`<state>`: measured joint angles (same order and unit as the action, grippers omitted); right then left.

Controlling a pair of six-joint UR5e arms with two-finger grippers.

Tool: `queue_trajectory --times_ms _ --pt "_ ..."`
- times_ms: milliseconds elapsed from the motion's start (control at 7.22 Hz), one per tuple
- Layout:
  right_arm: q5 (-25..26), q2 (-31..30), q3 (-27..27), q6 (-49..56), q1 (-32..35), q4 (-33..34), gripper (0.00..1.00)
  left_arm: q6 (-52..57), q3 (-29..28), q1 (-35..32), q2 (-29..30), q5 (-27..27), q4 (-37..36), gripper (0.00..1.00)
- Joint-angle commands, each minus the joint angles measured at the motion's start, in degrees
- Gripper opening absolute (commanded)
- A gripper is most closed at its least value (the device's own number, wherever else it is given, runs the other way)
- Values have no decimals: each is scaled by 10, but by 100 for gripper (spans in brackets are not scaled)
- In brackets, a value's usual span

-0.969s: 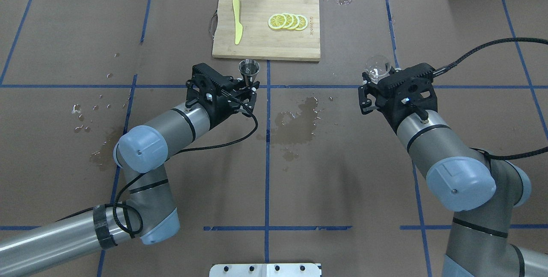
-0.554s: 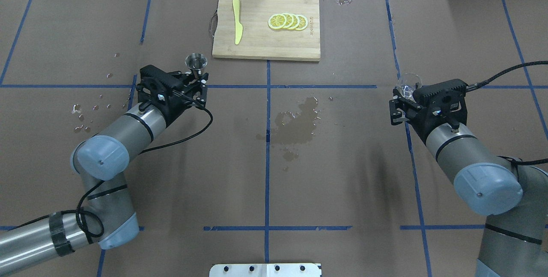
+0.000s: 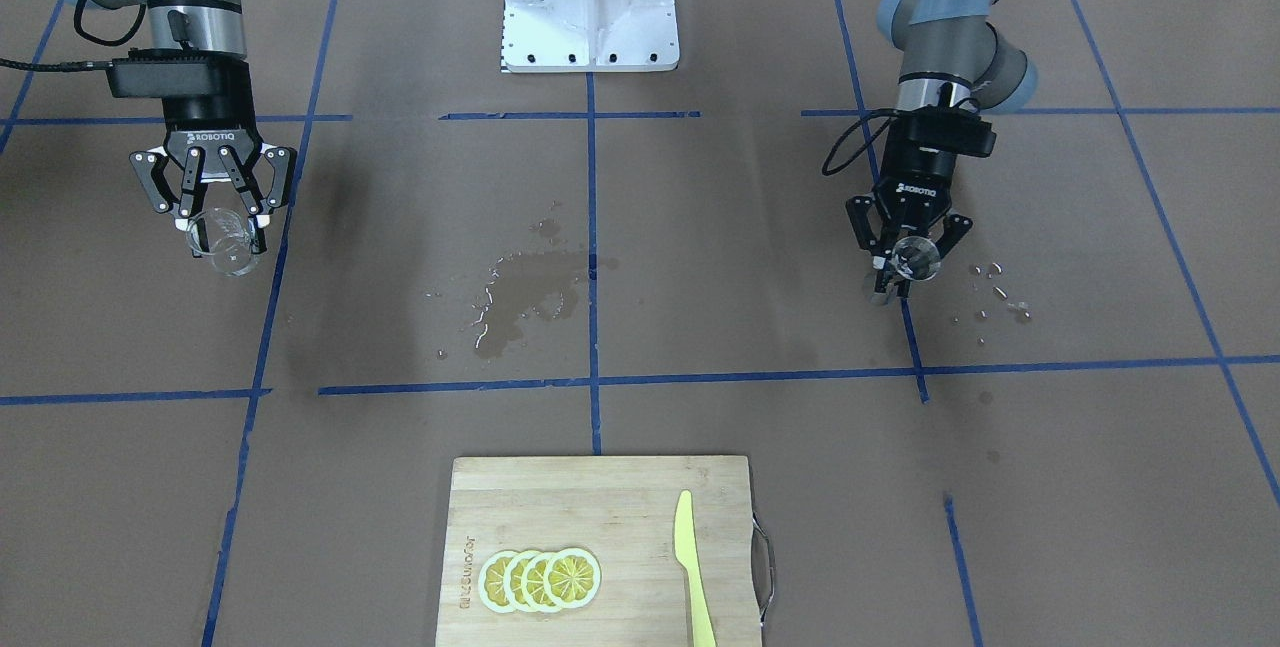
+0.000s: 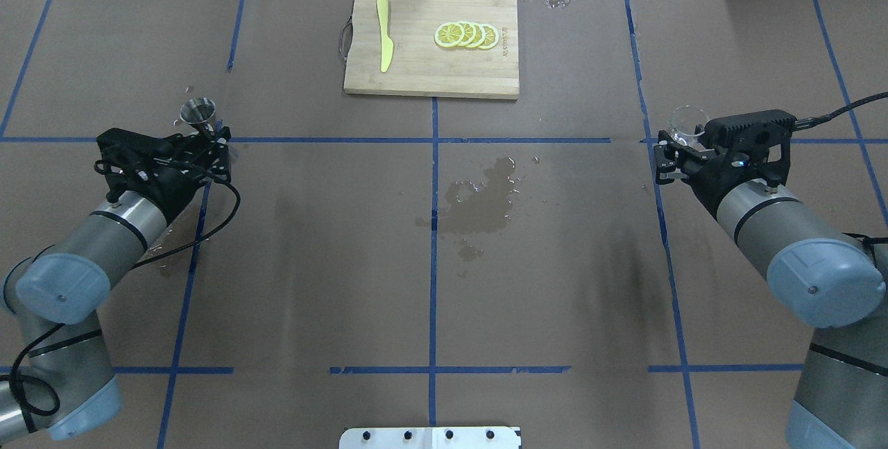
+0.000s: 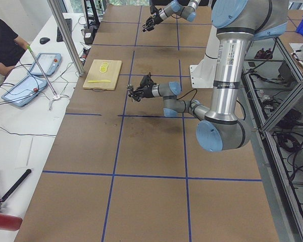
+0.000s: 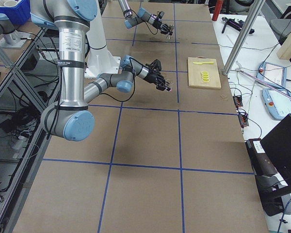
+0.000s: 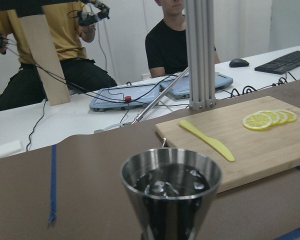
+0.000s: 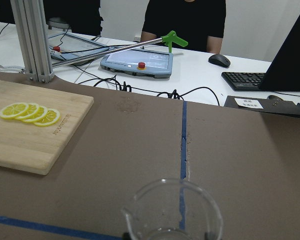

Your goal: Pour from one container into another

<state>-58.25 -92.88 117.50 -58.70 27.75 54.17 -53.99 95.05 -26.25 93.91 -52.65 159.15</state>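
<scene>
Above the tabletop (image 4: pixel 555 261), both claws have been swung outward. The jigger (image 4: pixel 198 114) is clamped in the left claw (image 4: pixel 210 135), the beaker (image 4: pixel 688 120) in the right claw (image 4: pixel 682 142).

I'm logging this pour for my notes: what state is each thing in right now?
Metal cup: upright, liquid inside.
Glass beaker: upright, fill unclear.
Left tool: shut on metal cup.
Right tool: shut on glass beaker.
Table: wet patch at centre.
Lemon slices: fanned on cutting board.
Knife: flat on cutting board.
</scene>
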Motion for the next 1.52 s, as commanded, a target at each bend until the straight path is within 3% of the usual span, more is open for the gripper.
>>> queue_trajectory --times_ms 0,277,554,692,1384 --pt "-31 -9 -4 -19 15 -39 0 -129 1 31 -48 92 -3 0" --pt "-26 -55 -22 -31 14 -119 0 -173 -28 69 -53 182 -4 0" --pt "-16 -58 -22 -61 14 -121 0 -188 -56 101 -53 249 -5 0" --pt "-18 -62 -36 -118 13 -122 0 -187 -54 116 -53 250 -35 0" --pt "-7 -64 -38 -123 11 -122 0 -181 -47 139 -52 226 -41 0"
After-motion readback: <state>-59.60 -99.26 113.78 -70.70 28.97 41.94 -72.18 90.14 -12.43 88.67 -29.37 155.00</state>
